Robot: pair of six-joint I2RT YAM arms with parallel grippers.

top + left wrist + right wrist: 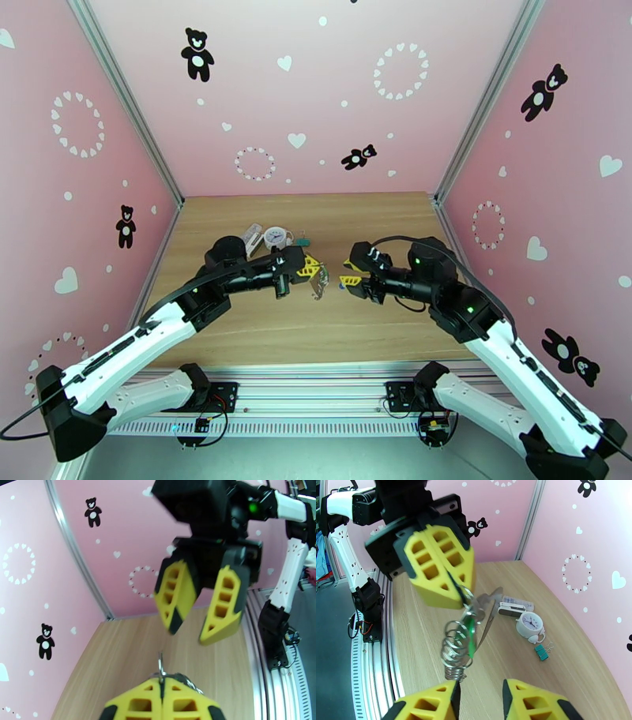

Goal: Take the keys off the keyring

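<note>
My left gripper is shut on the top of the keyring, which hangs in the air over the middle of the table. In the right wrist view the keyring dangles as silvery rings and a chain below the closed yellow fingers, with a grey strap behind it. A green-headed key hangs among the rings. My right gripper faces the keyring from the right, level with it. Its fingers stand apart with nothing between them. The chain's lower end hangs close to its left fingertip.
A round white clock, a teal binder clip and a small white and black device lie on the wooden table towards the back. Pink walls close in three sides.
</note>
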